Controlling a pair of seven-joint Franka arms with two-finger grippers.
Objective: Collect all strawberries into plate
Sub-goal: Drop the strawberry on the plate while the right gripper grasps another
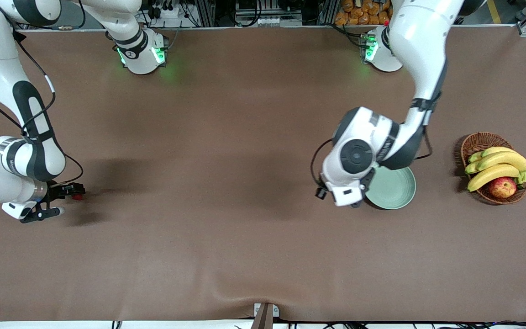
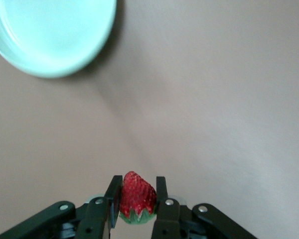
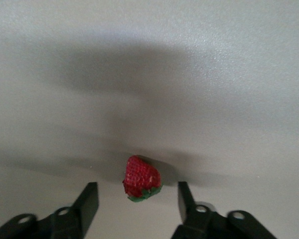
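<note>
One strawberry (image 3: 142, 178) lies on the table (image 1: 226, 237) near the edge at the right arm's end, between the wide-spread fingers of the right gripper (image 3: 138, 199), touching neither (its leafy cap points toward the gripper). A second strawberry (image 2: 136, 197) is pinched in the left gripper (image 2: 135, 204), which hangs just beside the plate (image 1: 397, 189), toward the table's middle.

Both arms wore glossy white shells with black joint bands and round dark grey caps. Green lights glowed on the two white bases at the top of the front view. Thin black cables looped along each arm. The fingers (image 3: 87, 201) were matt black, with small silver screws on their mounts.
</note>
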